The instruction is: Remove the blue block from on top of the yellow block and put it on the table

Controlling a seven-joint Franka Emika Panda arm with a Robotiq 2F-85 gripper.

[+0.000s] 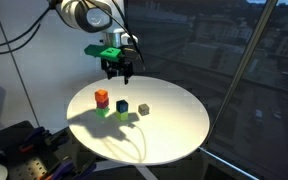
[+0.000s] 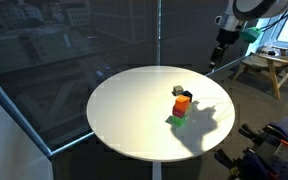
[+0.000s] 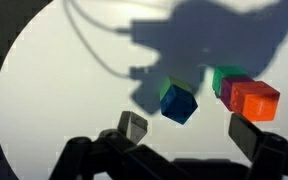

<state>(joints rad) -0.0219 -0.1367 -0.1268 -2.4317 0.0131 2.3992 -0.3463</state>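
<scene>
Yellow block mostly hidden beneath blue block, wrist view; claw cut by bottom edge.

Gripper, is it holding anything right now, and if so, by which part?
Nothing is held. The gripper hangs open above the table, clear of the blue block. The wrist view shows nothing between its jaws.

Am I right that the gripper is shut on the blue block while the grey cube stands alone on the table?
Not quite. The gripper is open and holds nothing, hanging above the table. The blue block sits untouched, clear of it, as an exterior view shows. The grey cube does stand alone.
</scene>
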